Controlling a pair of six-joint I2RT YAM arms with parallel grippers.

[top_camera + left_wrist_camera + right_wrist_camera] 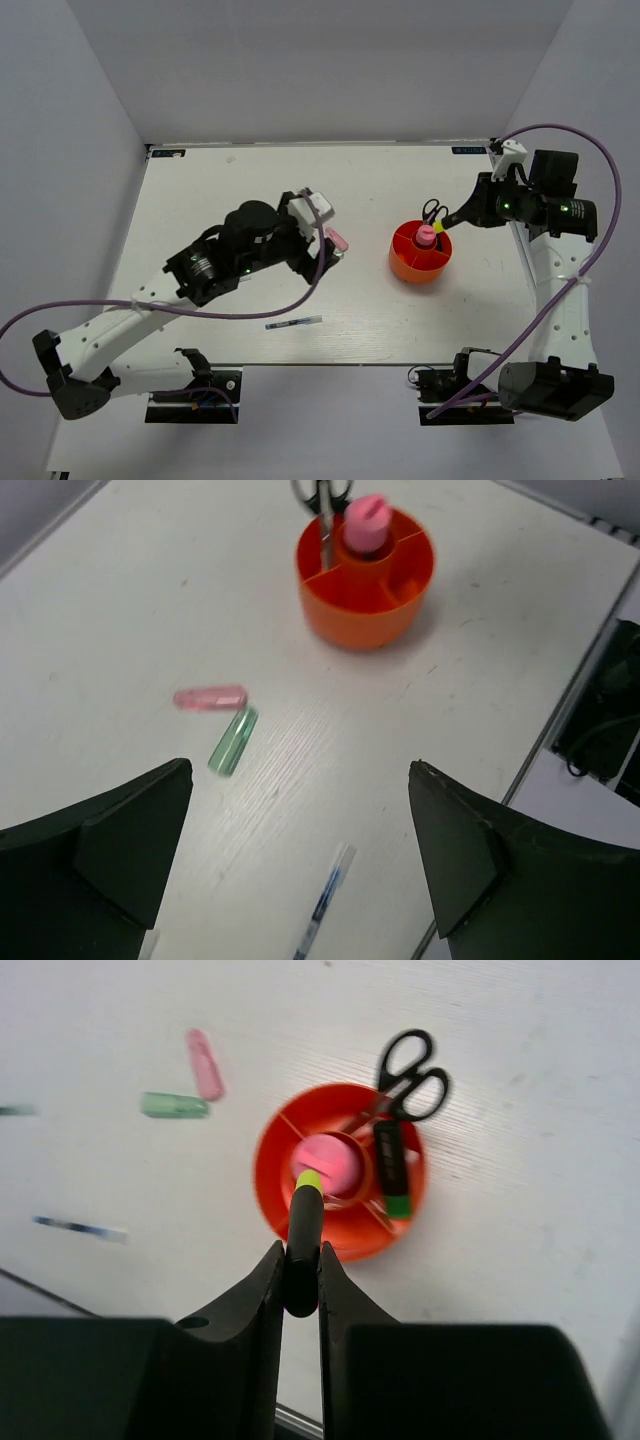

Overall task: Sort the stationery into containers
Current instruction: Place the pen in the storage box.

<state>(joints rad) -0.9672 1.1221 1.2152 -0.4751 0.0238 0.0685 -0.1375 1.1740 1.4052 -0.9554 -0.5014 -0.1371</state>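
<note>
The orange-red cup (pixel 403 264) stands right of centre. It holds black-handled scissors (pixel 434 210), a fat pink tube (pixel 426 236) and a green-black marker (pixel 392 1170). My right gripper (pixel 300 1255) is shut on a black marker with a yellow tip (pixel 304 1222), held above the cup. A pink marker (pixel 210 698) and a pale green marker (pixel 232 741) lie on the table left of the cup (pixel 360 620). A thin pen (pixel 325 900) lies nearer the front edge. My left gripper (pixel 300 775) is open and empty above the table near these.
The thin pen shows in the top view (pixel 294 323) near the table's front edge, and the pink marker (pixel 339 240) lies beside my left gripper (pixel 318 232). Grey walls enclose the table on the left, back and right.
</note>
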